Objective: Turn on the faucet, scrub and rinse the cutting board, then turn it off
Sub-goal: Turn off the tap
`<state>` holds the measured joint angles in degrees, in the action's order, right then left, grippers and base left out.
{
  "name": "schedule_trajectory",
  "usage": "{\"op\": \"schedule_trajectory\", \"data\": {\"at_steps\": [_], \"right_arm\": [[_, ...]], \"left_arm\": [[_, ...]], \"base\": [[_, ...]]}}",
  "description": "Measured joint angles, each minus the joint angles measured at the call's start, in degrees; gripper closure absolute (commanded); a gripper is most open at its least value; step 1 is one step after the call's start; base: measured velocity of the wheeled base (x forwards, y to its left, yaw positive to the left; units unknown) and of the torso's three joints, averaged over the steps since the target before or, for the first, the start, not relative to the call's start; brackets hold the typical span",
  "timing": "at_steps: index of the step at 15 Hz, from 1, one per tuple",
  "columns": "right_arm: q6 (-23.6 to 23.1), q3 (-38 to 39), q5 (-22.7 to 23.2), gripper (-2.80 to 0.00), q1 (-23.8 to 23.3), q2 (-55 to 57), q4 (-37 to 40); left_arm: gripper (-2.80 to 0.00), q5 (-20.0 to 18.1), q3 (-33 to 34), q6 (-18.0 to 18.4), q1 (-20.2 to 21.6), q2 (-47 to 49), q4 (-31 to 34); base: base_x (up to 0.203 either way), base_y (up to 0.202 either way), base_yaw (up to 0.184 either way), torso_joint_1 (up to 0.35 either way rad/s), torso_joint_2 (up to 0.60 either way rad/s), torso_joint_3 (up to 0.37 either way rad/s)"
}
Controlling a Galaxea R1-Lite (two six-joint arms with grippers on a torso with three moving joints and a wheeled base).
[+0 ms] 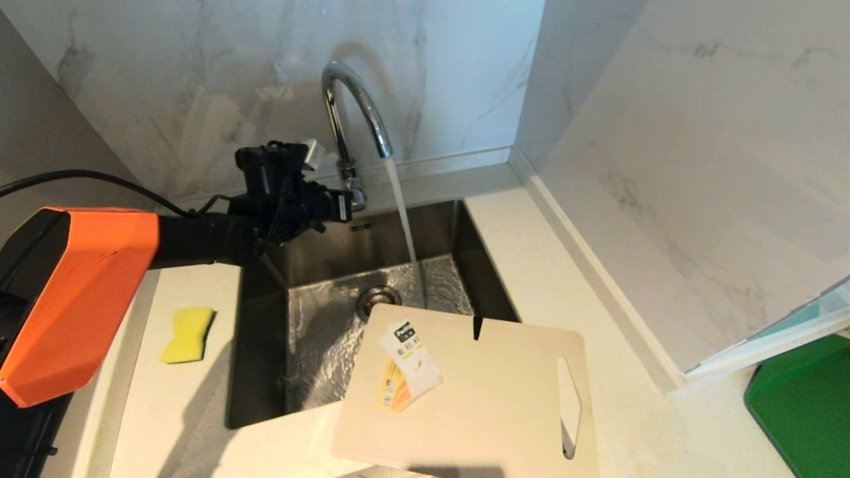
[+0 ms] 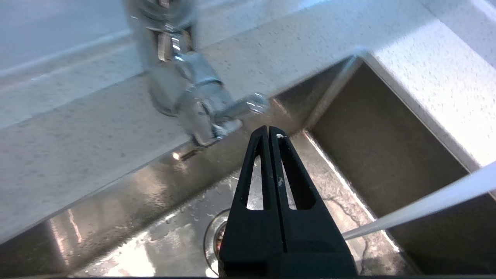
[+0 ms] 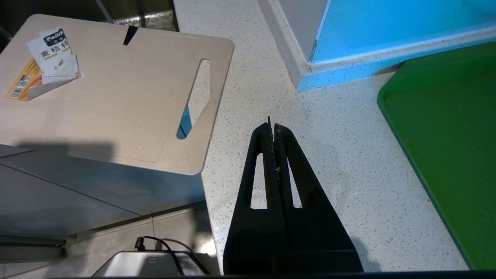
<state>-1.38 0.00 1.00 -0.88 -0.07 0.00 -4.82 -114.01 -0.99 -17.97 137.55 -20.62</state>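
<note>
Tap: you are seeing the faucet [image 1: 350, 113] running into the sink [image 1: 478, 252] | left gripper [image 2: 269, 132] pinched shut, empty, just beside the lever [image 2: 248, 106] | cutting board [image 1: 478, 398] is lying dry over the sink's near-right corner, long axis left-right, nearer your parked, closed right gripper [image 3: 272, 126] | sponge [image 1: 188, 334] is waiting nearer your left arm.

**Legible Markings**

The only readable text stands on the paper label [image 3: 54, 52] lying on the cutting board [image 3: 116, 97]. Its white part carries a black patch with white Latin letters (they appear to begin "Pail", the rest uncertain). Below this are three large dark Chinese characters, reading 麦秸秆. The orange part [image 3: 21, 83] bears a small barcode-like block; its digits are too small to read. In the head view the label [image 1: 408, 362] is not legible.
</note>
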Motion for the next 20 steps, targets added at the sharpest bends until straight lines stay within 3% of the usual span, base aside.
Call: {"op": "schedule_trajectory", "data": {"at_steps": [5,12,20], "right_arm": [[0.0,0.0,0.03,0.0,0.02,0.0,0.01],[0.0,0.0,0.03,0.0,0.02,0.0,0.0],[0.0,0.0,0.02,0.0,0.02,0.0,0.0]], "left_arm": [[0.0,0.33,-0.83,0.42,0.02,1.1,-2.52],[0.0,0.22,-1.01,6.9,0.09,2.06,-7.32],[0.0,0.19,-1.05,11.24,0.67,3.85,-11.42]], "base": [[0.0,0.0,0.0,0.0,0.0,0.0],[0.0,0.0,0.0,0.0,0.0,0.0],[0.0,0.0,0.0,0.0,0.0,0.0]]}}
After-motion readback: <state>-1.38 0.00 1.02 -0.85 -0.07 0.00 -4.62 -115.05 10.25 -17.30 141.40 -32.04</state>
